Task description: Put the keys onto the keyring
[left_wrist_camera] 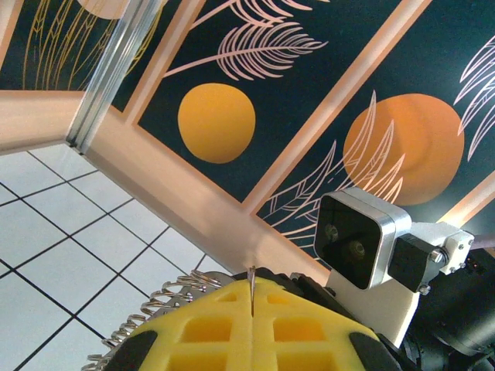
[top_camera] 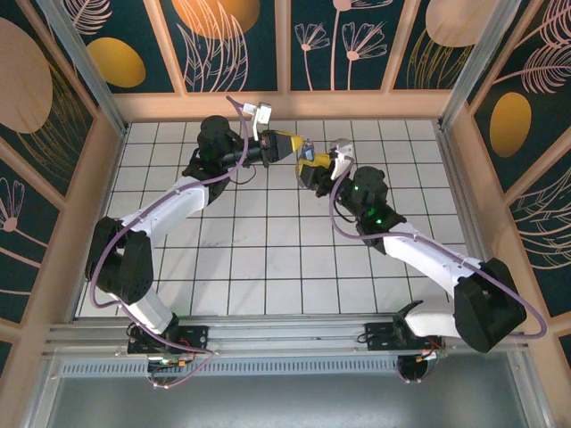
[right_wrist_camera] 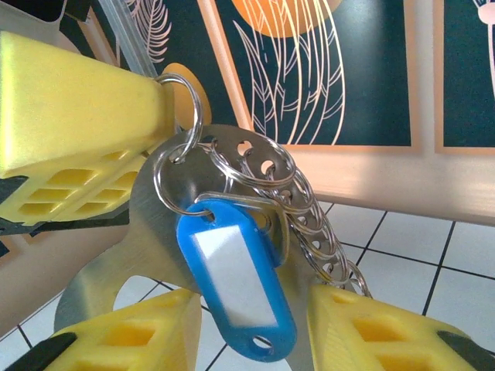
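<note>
Left pincer (right_wrist_camera: 157,99) clamps keyring (right_wrist_camera: 267,166); blue key (right_wrist_camera: 232,270) hangs inside parted right pincer (right_wrist_camera: 251,300).

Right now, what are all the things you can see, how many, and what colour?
blue key tag: one, blue with white label, hanging from the rings in mid-air.
rings: several, silvery, linked in a cluster above the tag.
metal plate: one, silvery, with holes, behind the tag.
table: one, white tiles, below.
walls: dark teal, orange circles, around the table.
left pincer: one, yellow, shut on the top ring.
right pincer: one, yellow, open, a finger each side of the tag.
</note>
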